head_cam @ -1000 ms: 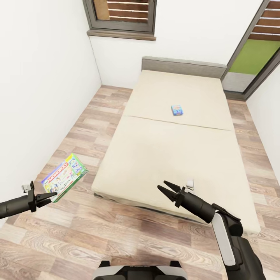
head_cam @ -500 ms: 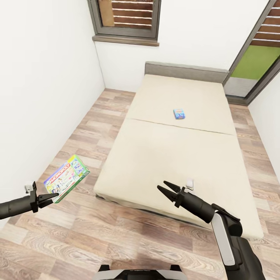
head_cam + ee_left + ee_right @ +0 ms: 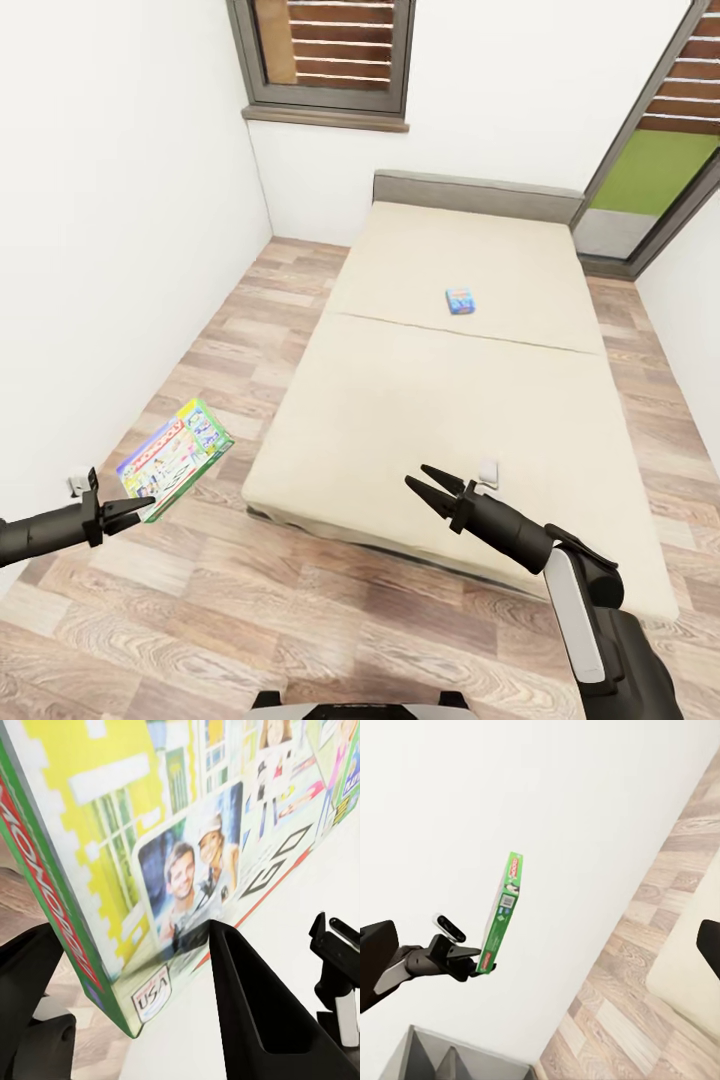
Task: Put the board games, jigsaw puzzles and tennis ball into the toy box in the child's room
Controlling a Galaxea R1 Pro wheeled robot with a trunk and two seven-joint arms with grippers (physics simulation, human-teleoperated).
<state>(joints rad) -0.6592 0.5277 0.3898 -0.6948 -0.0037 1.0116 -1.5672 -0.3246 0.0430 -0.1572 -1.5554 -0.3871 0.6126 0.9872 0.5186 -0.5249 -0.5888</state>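
My left gripper (image 3: 143, 504) is shut on one edge of the larger board game (image 3: 176, 457), a flat box with green-yellow edges and a busy printed lid, held above the wood floor left of the bed (image 3: 400, 420). In the left wrist view the box lid (image 3: 187, 847) sits clamped between the dark fingers (image 3: 255, 1005). The right wrist view shows the same box (image 3: 501, 911) edge-on in the left gripper (image 3: 472, 961). A small blue board game (image 3: 460, 300) lies on the bed's far half. My right gripper (image 3: 426, 485) hangs open over the bed's near edge.
A white wall (image 3: 110, 250) runs close along the left. A dark-framed window (image 3: 325, 55) is above the headboard, and a glass door (image 3: 650, 150) stands at the back right. The small white thing by the right gripper is that arm's own wrist camera. Wood floor (image 3: 250, 600) lies between me and the bed.
The whole view has shifted, with the bed and window sitting lower and slightly farther: the camera moved. Both arms hold the same pose, the board game still in the left gripper.
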